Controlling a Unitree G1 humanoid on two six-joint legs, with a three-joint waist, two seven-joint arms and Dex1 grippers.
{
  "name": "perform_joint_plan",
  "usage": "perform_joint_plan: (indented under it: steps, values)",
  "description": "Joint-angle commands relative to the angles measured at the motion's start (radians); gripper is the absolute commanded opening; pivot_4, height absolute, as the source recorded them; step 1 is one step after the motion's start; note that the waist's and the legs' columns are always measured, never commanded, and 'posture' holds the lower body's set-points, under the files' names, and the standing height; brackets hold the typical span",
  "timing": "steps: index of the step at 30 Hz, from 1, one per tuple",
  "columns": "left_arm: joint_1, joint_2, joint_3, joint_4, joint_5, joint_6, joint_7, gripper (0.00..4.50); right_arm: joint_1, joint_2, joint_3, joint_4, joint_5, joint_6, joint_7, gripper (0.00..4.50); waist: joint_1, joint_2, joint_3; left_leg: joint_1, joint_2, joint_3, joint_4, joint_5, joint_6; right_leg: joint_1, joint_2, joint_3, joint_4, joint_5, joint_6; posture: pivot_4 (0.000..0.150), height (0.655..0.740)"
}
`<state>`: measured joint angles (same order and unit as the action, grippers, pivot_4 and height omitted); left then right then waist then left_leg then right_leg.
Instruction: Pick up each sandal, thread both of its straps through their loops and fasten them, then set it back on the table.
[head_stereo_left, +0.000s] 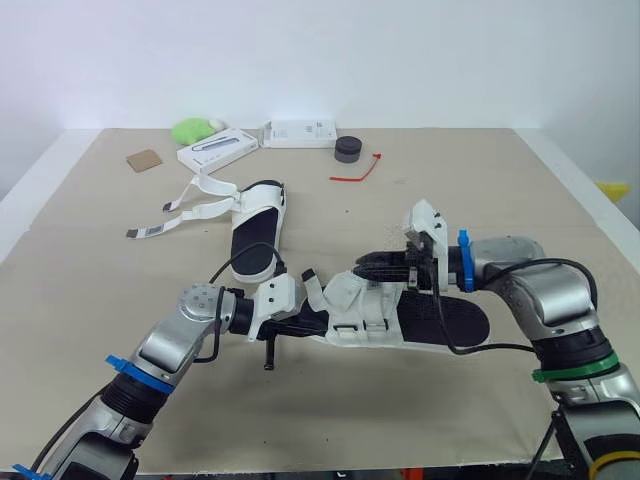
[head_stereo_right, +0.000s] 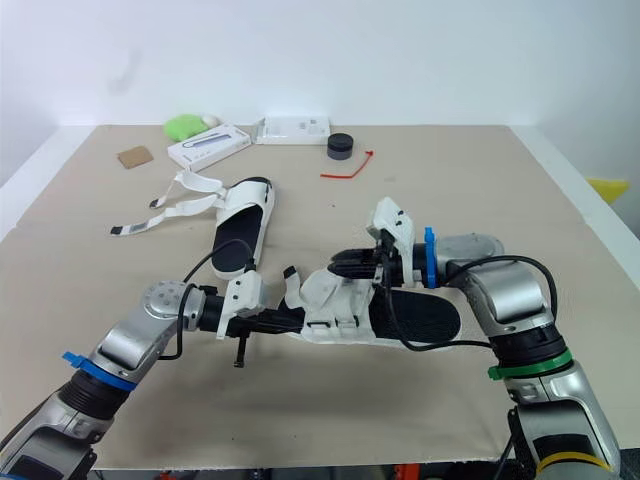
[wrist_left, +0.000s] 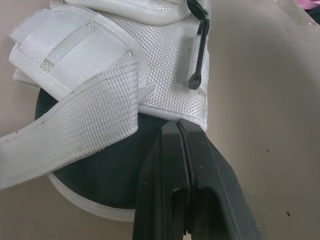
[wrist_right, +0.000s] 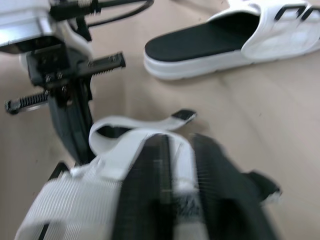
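One white sandal with a black footbed (head_stereo_left: 440, 322) lies on the table between my arms, its straps bunched over the front. My left gripper (head_stereo_left: 318, 320) is shut, and its fingertips (wrist_left: 179, 131) touch the edge of the white upper at the sandal's toe end. My right gripper (head_stereo_left: 378, 268) reaches over the sandal from the right and is closing on a white strap (wrist_right: 181, 165), which loops up ahead of its fingers. The second sandal (head_stereo_left: 256, 236) lies further back on the left, with its loose straps (head_stereo_left: 190, 205) spread out over the table.
Along the far edge sit a white box (head_stereo_left: 216, 150), another white box (head_stereo_left: 298, 132), a green object (head_stereo_left: 190, 129) and a black round object (head_stereo_left: 348, 148). A red tie (head_stereo_left: 357, 172) and a brown card (head_stereo_left: 144, 160) lie nearby.
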<state>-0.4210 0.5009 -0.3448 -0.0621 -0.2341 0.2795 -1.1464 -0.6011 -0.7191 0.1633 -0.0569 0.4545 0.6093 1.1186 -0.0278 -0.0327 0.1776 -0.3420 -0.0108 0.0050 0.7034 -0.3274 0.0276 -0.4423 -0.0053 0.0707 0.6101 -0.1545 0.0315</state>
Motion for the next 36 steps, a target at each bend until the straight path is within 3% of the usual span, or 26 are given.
perform_joint_plan:
  steps: [1, 13, 18, 20, 23, 30, 31, 36]
  values:
    - [0.022, 0.021, -0.020, 0.025, 0.033, 0.013, 0.000, 0.00, 0.008, -0.024, 0.000, 0.014, -0.041, -0.047, 0.026, 0.11, 0.000, 0.000, 0.000, 0.000, 0.000, 0.000, 0.000, 0.000, 0.000, 0.000, 0.000, 0.000, 0.000, 0.000, 0.000, 0.150, 0.7400]
    - [0.018, 0.023, -0.021, 0.027, 0.034, 0.013, 0.000, 0.00, 0.030, -0.027, 0.013, 0.092, -0.122, -0.111, 0.033, 0.11, 0.000, 0.000, 0.000, 0.002, 0.000, 0.000, 0.000, 0.000, 0.000, 0.002, 0.000, 0.000, 0.000, 0.000, 0.000, 0.150, 0.7400]
    - [0.014, 0.022, -0.022, 0.033, 0.036, 0.010, -0.001, 0.00, -0.058, 0.034, -0.068, 0.108, -0.045, -0.087, -0.005, 0.11, 0.000, 0.000, 0.000, 0.003, 0.000, 0.001, 0.000, 0.000, 0.000, 0.002, 0.000, 0.000, 0.000, 0.000, 0.000, 0.150, 0.7400]
    - [0.012, 0.023, -0.021, 0.034, 0.035, 0.010, -0.001, 0.00, -0.076, 0.034, -0.062, 0.095, -0.065, -0.177, 0.034, 0.11, 0.000, 0.000, 0.000, 0.003, 0.000, 0.001, 0.000, 0.000, 0.000, 0.001, 0.000, 0.001, 0.001, 0.001, -0.001, 0.150, 0.7400]
    - [0.010, 0.024, -0.020, 0.037, 0.035, 0.010, -0.003, 0.00, -0.087, 0.008, -0.021, 0.081, -0.133, -0.337, 0.103, 0.97, -0.001, 0.000, 0.000, 0.002, 0.000, 0.000, 0.000, 0.000, 0.000, 0.001, 0.001, 0.000, 0.000, 0.000, -0.001, 0.150, 0.7400]
    - [0.012, 0.024, -0.018, 0.035, 0.033, 0.010, 0.000, 0.00, -0.051, -0.018, 0.048, 0.007, -0.262, -0.646, 0.183, 4.19, -0.001, 0.000, 0.000, 0.002, 0.000, 0.000, 0.000, 0.000, -0.001, 0.001, 0.000, -0.001, 0.000, -0.001, -0.001, 0.150, 0.7400]
    - [0.013, 0.024, -0.019, 0.035, 0.033, 0.009, 0.000, 0.00, -0.038, -0.020, 0.056, -0.011, -0.269, -0.658, 0.187, 4.39, -0.001, 0.000, 0.000, 0.002, 0.000, 0.000, 0.000, 0.000, -0.001, 0.001, 0.000, 0.000, 0.001, -0.001, -0.001, 0.150, 0.7400]
    - [0.012, 0.021, -0.020, 0.039, 0.032, 0.007, 0.002, 0.00, 0.016, -0.018, 0.097, -0.111, -0.303, -0.627, 0.170, 4.39, 0.000, 0.000, 0.000, 0.002, 0.000, 0.000, 0.000, 0.000, -0.001, 0.001, 0.000, -0.001, 0.001, -0.001, -0.002, 0.150, 0.7400]
